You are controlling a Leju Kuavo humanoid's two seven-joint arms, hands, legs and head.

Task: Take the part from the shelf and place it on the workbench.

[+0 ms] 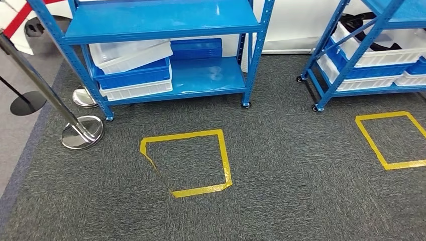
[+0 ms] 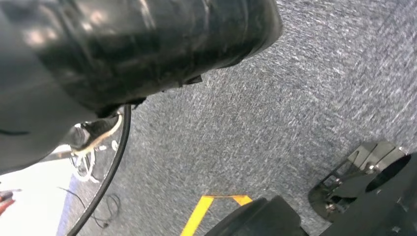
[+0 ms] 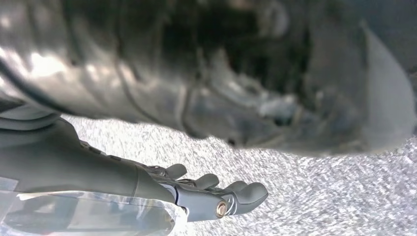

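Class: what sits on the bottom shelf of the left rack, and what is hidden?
On the bottom shelf: stacked white and blue bins, another blue bin behind. Their contents are hidden.

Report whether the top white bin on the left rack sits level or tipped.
Tipped: the white bin rests slanted atop the blue bin.

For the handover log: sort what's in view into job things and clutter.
Job: blue shelf, stacked bins, right hand, clear bag against it.
Clutter: yellow tape square, chrome stanchion.
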